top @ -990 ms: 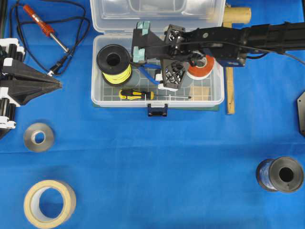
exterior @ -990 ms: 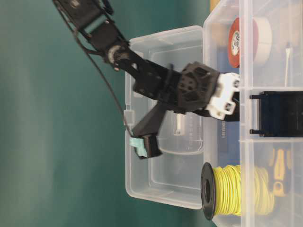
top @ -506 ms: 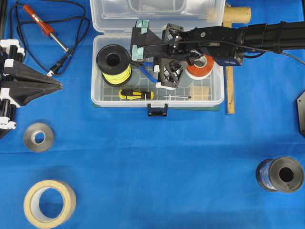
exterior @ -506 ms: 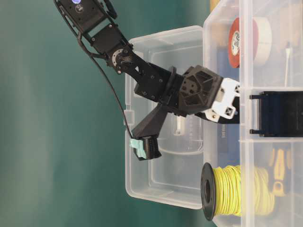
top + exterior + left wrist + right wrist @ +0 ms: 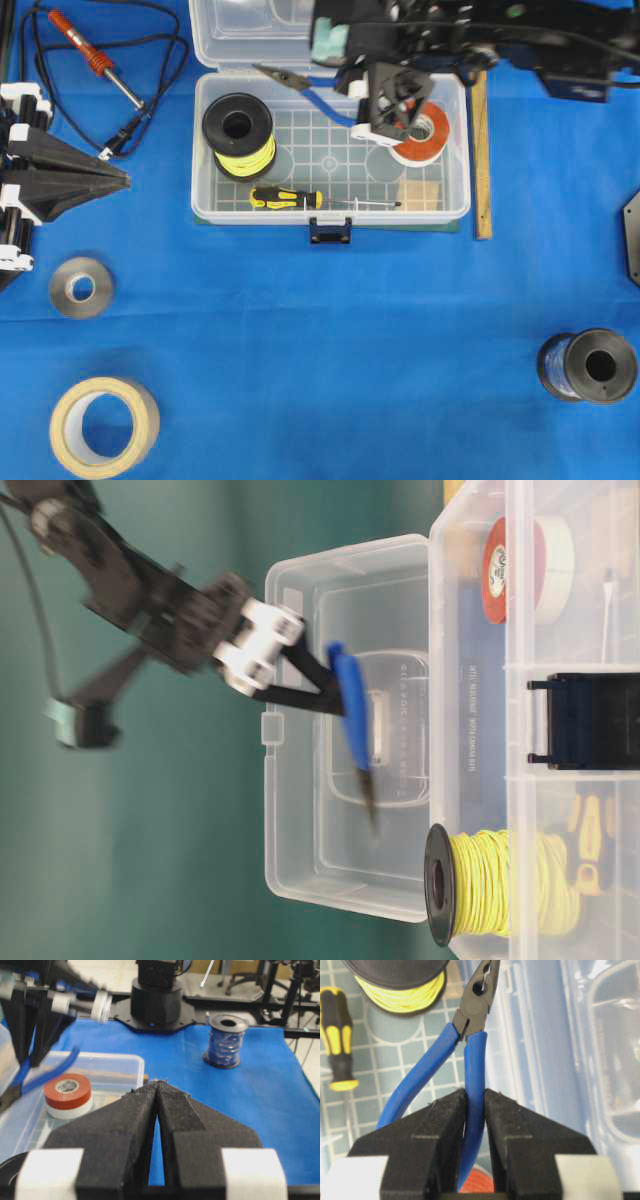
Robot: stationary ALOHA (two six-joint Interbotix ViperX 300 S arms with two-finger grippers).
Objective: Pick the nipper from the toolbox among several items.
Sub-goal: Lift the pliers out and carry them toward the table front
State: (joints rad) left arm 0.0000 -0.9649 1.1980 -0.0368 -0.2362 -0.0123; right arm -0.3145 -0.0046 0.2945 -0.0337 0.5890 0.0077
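The nipper (image 5: 470,1025) hangs clear of the toolbox (image 5: 330,212), one blue handle pinched between the fingers of the right gripper (image 5: 475,1110) while the other handle splays free to the side. In the overhead view the tool sits over the back wall of the box, beside the hinge of the open lid, its dark pointed tip aimed toward the box's back left corner above the spool of yellow wire (image 5: 240,130). The table-level view shows it lifted above the tray, tip drooping downward, though motion blur there makes its exact height hard to judge.

Left inside are the wire spool at the left end, the black-and-yellow screwdriver (image 5: 285,198) along the front wall, the red-and-white tape roll (image 5: 425,135) at the right end and the small wooden block (image 5: 420,193) in the front right corner.

The left gripper (image 5: 157,1095) rests at the left edge of the blue worktop, fingers pressed together on nothing.

The extraction step looks nearly done. The next move calls for carrying the tool clear of the lid and rim; with only one handle held, it could swing or slip if moved abruptly.
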